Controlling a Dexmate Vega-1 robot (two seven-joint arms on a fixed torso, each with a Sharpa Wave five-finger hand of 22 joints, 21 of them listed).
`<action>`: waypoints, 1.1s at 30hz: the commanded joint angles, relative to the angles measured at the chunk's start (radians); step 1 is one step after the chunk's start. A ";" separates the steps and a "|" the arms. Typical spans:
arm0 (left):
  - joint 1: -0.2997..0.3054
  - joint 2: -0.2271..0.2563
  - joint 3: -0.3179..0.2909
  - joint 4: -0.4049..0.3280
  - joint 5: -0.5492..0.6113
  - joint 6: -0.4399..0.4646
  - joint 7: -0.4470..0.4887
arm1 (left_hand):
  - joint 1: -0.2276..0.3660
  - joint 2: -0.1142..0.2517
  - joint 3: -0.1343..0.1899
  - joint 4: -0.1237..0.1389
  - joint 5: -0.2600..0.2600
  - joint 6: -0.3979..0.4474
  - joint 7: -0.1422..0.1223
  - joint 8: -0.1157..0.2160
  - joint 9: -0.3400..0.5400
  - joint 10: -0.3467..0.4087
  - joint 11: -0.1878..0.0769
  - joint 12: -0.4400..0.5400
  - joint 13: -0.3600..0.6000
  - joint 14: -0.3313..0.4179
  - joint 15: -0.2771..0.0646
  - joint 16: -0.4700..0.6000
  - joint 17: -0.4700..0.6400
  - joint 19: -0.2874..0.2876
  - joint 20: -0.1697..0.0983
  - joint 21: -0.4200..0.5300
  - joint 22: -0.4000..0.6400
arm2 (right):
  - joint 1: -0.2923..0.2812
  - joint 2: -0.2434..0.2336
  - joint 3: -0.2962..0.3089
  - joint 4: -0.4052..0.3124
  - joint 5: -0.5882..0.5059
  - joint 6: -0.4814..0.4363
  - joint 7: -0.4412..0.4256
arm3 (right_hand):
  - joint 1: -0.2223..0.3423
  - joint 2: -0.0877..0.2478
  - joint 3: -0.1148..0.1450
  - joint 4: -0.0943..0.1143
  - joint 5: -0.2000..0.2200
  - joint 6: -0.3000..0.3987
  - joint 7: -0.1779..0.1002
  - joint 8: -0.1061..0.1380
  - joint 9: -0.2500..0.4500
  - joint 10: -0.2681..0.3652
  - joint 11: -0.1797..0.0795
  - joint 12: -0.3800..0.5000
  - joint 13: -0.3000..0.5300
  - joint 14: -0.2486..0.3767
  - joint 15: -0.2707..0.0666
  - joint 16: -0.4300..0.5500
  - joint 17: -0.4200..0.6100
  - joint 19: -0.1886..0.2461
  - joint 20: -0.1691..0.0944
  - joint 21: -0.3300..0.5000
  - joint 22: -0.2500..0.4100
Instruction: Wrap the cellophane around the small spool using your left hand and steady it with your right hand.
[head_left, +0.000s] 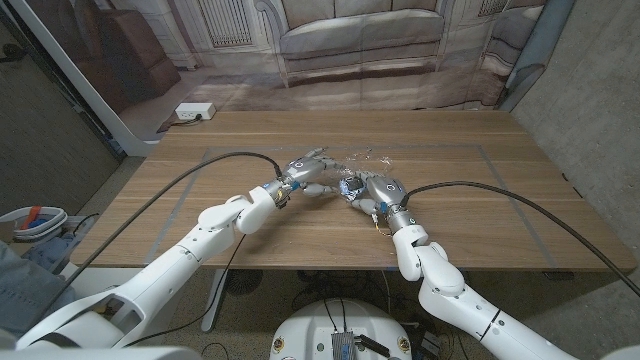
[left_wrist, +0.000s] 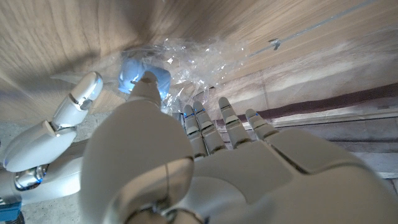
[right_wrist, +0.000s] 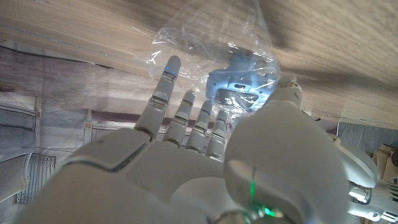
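Observation:
A small blue spool (head_left: 350, 186) stands mid-table, partly covered by crumpled clear cellophane (head_left: 362, 157). My left hand (head_left: 306, 172) reaches in from the left. In the left wrist view its thumb tip lies on the film at the spool (left_wrist: 140, 76) and its fingertips (left_wrist: 205, 118) touch the cellophane (left_wrist: 199, 59). My right hand (head_left: 378, 192) holds the spool from the right. In the right wrist view its thumb lies against the spool (right_wrist: 239, 86), and its fingers (right_wrist: 186, 115) stand on the other side, under the cellophane (right_wrist: 211, 34).
The wooden table (head_left: 470, 150) has a taped rectangle around the work spot. Black cables (head_left: 200, 175) run from both wrists over the table's sides. A white power strip (head_left: 193, 112) lies at the far left corner.

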 joint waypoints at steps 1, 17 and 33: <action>-0.030 -0.079 0.034 0.076 -0.024 -0.014 0.067 | 0.084 0.030 0.045 -0.035 -0.021 0.124 -0.005 0.033 0.000 0.159 -0.002 0.021 0.000 0.162 -0.112 0.028 -0.004 0.093 -0.083 0.024 -0.002 | 0.017 -0.018 0.003 0.049 0.011 0.071 -0.105 | 0.036 0.016 0.007 -0.012 0.003 0.077 -0.028 0.017 0.006 0.123 -0.046 0.038 0.003 0.141 -0.073 0.034 0.007 0.074 -0.090 0.024 0.009; -0.004 -0.116 -0.030 -0.065 -0.168 0.164 -0.209 | 0.118 0.079 0.157 -0.026 -0.042 0.503 0.087 0.105 -0.008 0.639 -0.001 0.048 0.015 0.621 -0.145 0.018 -0.007 0.342 -0.133 0.040 -0.008 | 0.080 -0.043 0.045 -0.015 0.103 0.108 0.080 | 0.053 0.069 0.021 0.000 -0.067 0.369 -0.035 0.063 0.009 0.479 -0.080 0.091 -0.003 0.497 -0.169 0.054 -0.007 0.203 -0.230 0.128 0.033; -0.258 -0.189 0.016 -0.078 -0.289 0.623 -0.882 | 0.072 0.096 0.173 0.010 -0.043 0.512 0.174 0.075 -0.006 0.715 0.050 0.073 0.040 0.677 -0.108 0.003 -0.010 0.369 -0.097 0.035 -0.004 | 0.269 0.024 0.073 -0.104 0.264 -0.318 0.691 | 0.026 0.075 0.018 0.026 -0.123 0.544 -0.036 0.063 0.004 0.642 -0.085 0.053 -0.003 0.490 -0.153 -0.012 -0.017 -0.012 -0.050 0.045 0.007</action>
